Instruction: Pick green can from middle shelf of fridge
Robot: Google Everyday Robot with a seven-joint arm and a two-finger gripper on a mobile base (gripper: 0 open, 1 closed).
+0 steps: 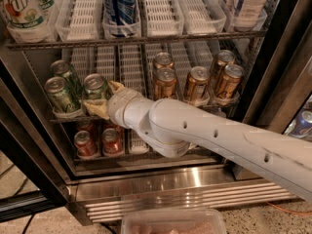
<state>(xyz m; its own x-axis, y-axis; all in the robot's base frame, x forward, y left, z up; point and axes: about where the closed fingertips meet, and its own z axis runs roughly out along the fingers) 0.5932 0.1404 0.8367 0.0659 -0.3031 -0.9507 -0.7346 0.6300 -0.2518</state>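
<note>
In the camera view the fridge point(161, 186) stands open. On the middle shelf point(131, 62), three green cans stand in the left lanes: one at the front left point(58, 94), one behind it point(66, 72), and one to the right point(95, 86). My gripper point(103, 99) is right at this right-hand green can, reaching in from the right on the white arm point(204, 135) and covering the can's lower part. The can stands upright in its lane.
Several copper-gold cans point(165, 84) fill the middle shelf's right lanes. Red-orange cans point(111, 140) stand on the shelf below. Cans point(119, 6) stand on the top shelf. The dark door frame point(29, 145) is at the left. A pale tray point(173, 222) lies at the bottom edge.
</note>
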